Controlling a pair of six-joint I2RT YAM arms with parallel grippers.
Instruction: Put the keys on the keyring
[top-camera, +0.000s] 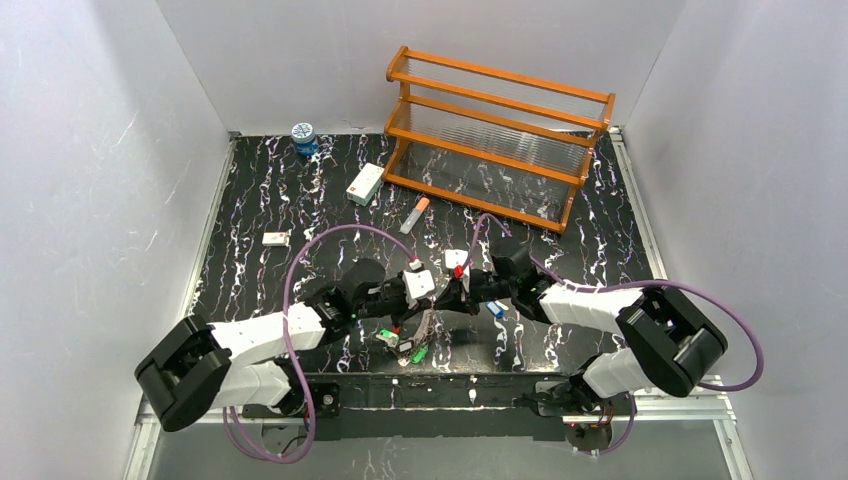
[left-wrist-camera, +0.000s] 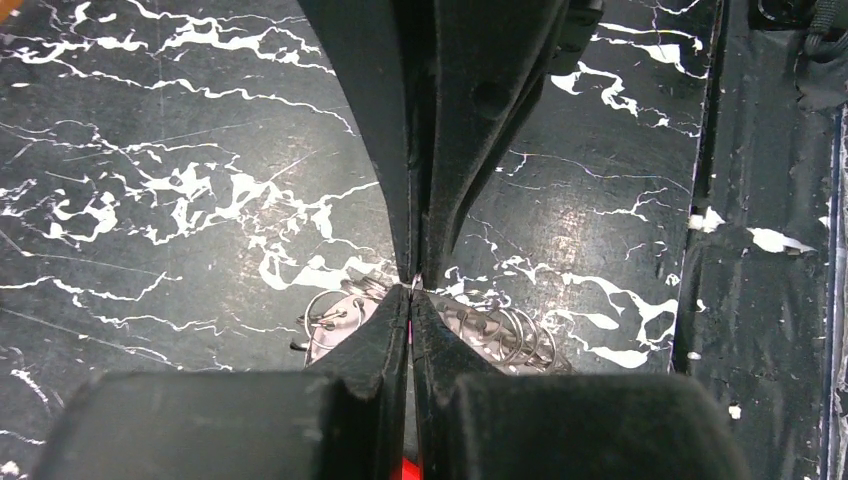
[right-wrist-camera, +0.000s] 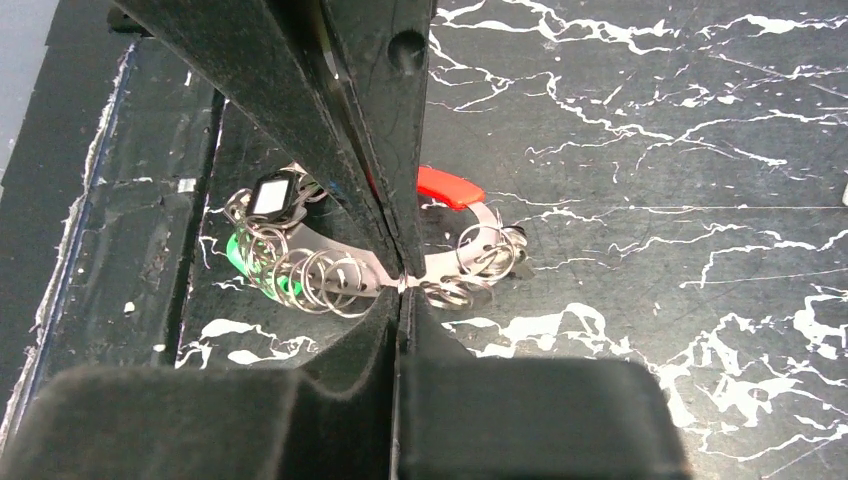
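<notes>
You have the keyring (right-wrist-camera: 452, 188) and its bunch of keys (top-camera: 408, 348) at the middle of the table's (top-camera: 300, 190) near edge, right under the two grippers, which meet tip to tip there. Your left gripper (left-wrist-camera: 413, 285) has its jaws pressed together on a glint of thin wire. A sliver of red shows between the fingers, so I judge it is pinching the keyring itself. Your right gripper (right-wrist-camera: 400, 283) is squeezed flat too, its tips over the loop's silvery stretch, but I cannot tell whether wire is actually caught between them. Expect the loop to be light, stiff and springy. It is thin metal that will twist or skate out of smooth pads if you take it end-on, so hold it across the wire, near where red meets silver, and leave the opening free. The keys are bunched with small split rings (right-wrist-camera: 330, 280), loose and jangly by the look of them. The cluster will likely swing and shift its weight whenever you tilt the loop, so move slowly. One blue-headed key (top-camera: 495, 310) lies apart on the table, just beside the right arm's wrist. It should be light, flat and hard, low against the surface and slippery on its blade. Take it by the plastic head, edge to edge, leaving its hole exposed for threading.
</notes>
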